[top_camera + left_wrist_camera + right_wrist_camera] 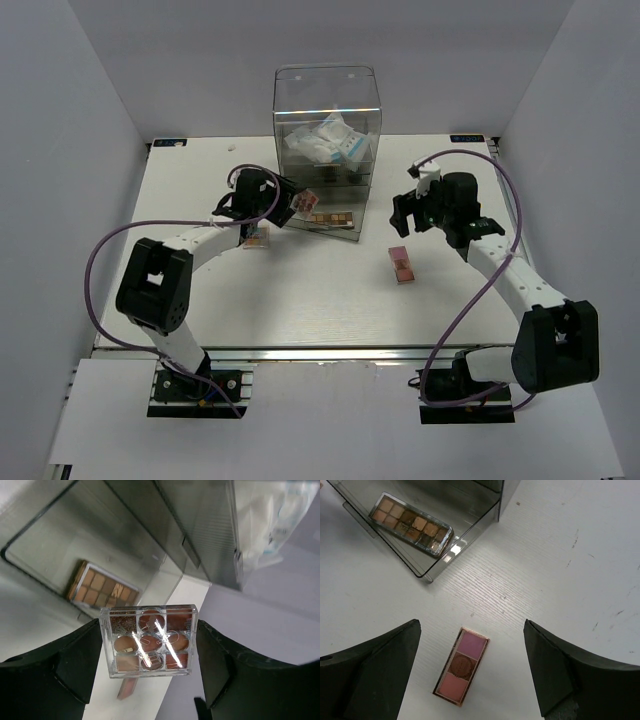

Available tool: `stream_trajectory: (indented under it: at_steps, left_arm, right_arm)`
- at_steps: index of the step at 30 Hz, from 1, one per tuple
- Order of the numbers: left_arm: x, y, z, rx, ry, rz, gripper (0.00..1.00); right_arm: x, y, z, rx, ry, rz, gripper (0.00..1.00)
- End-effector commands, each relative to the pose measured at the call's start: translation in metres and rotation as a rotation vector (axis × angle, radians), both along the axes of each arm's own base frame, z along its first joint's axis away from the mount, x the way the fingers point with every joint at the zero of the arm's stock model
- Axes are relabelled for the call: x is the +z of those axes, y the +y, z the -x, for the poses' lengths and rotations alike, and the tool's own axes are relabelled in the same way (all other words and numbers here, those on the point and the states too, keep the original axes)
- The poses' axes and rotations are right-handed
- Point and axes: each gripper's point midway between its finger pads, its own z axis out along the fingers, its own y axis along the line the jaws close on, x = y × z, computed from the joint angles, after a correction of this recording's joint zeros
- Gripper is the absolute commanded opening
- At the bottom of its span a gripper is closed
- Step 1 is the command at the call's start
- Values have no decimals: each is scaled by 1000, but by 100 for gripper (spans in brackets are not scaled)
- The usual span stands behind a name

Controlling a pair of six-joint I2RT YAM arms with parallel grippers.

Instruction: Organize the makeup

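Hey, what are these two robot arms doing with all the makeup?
The left gripper is clamped on a small square clear-cased palette of brown pans, holding it by the pulled-out drawer of the tall clear acrylic box, where a long brown palette already lies. The right gripper hangs open above a pink rectangular palette lying on the white table.

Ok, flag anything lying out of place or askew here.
The pink palette lies loose on the table, angled, apart from the drawer box. Another small palette sits loose left of the box. Nothing looks spilled or broken.
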Motion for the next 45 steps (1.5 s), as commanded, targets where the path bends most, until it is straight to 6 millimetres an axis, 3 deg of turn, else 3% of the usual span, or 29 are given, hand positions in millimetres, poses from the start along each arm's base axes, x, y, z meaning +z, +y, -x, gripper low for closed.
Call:
stream_trajectory:
  at_steps: [1, 2, 5, 12, 13, 16, 17, 22, 29, 30, 35, 36, 45]
  left_arm:
    - [28, 1, -26, 86, -59, 40, 40]
    - [18, 0, -27, 86, -31, 28, 46]
    - [16, 0, -36, 111, -34, 10, 60]
    - [2, -4, -44, 109, -2, 8, 77]
    - [2, -5, -44, 109, -2, 9, 88]
    - [2, -4, -44, 109, -1, 8, 91]
    - [1, -4, -44, 109, 4, 7, 98]
    - [4, -6, -44, 105, -4, 15, 98]
    - [28, -2, -38, 78, -65, -18, 98]
    - [41, 2, -35, 63, -103, -53, 98]
    - [55, 29, -9, 55, -143, -218, 98]
    - [68, 36, -2, 50, -179, -249, 98]
    - [32, 93, 62, 91, -104, -417, 98]
  right_arm:
    - [19, -7, -7, -76, -71, -38, 88]
    - [19, -7, -6, -80, -73, -43, 89]
    - [15, -8, -5, -83, -67, -40, 89]
    - [2, -11, -6, -110, -17, -26, 89]
    - [-6, -11, -5, -117, 19, -22, 89]
    - [-15, -11, -6, -140, 77, -24, 89]
    - [-16, -12, -6, -144, 85, -26, 89]
    - [-25, -9, -3, -140, 128, -29, 89]
    - [-46, -11, 7, -158, 248, -7, 89]
    - [-53, -11, 11, -173, 287, -1, 89]
    - [-81, -17, 16, -238, 400, 57, 89]
    - [-88, -16, 17, -245, 428, 61, 89]
    - [-113, -4, 30, -235, 502, 130, 89]
